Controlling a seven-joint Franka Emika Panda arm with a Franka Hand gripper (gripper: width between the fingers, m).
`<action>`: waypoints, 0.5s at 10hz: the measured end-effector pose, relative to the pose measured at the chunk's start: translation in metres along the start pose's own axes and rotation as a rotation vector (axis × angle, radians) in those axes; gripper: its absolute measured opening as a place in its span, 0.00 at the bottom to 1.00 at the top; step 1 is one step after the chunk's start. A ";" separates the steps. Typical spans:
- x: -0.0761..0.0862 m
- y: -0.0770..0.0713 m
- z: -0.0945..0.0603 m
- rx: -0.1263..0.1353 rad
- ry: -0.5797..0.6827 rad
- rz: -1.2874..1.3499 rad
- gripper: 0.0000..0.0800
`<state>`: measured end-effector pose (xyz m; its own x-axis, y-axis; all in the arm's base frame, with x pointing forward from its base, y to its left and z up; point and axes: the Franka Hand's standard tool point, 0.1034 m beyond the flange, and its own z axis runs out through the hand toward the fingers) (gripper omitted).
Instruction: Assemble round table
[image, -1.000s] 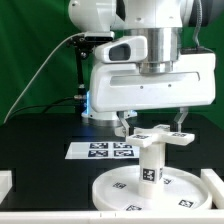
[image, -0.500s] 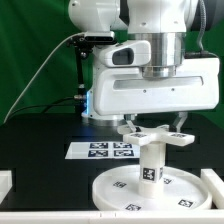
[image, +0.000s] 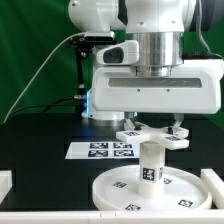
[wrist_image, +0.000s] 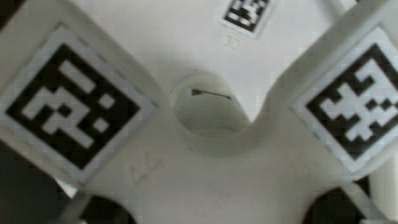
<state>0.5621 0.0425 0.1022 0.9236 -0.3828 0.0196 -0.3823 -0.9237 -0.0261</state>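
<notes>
So the cross-shaped foot piece (image: 152, 136) sits flat atop the upright cylinder leg (image: 151, 165), which stands centred on the round disc (image: 118, 188) on the tabletop (image: 40, 140). The fingers (image: 178, 128) pinch it from directly above, lined up with the leg's vertical axis

Foot piece: white cross-shaped foot piece (wrist_image: 214, 160) fills nearly whole wrist view, seen v. close, blurred.
Leg: side seen below at centre between two arms, tag on it seen edge-on.
Tags: two black-and-white square tags on the arms, a third on the round disc below; one large (wrist_image: 71, 95), one large (wrist_image: 361, 100), third (wrist_image: 251, 14) cut by frame edge.
Corners: dark background, detail unclear.
</notes>
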 end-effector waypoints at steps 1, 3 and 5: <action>-0.001 0.000 0.001 0.006 0.018 0.184 0.55; 0.001 -0.002 -0.001 0.023 0.025 0.567 0.55; 0.002 0.001 0.002 0.063 0.017 0.685 0.55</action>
<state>0.5632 0.0407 0.1003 0.4731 -0.8810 -0.0065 -0.8772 -0.4704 -0.0965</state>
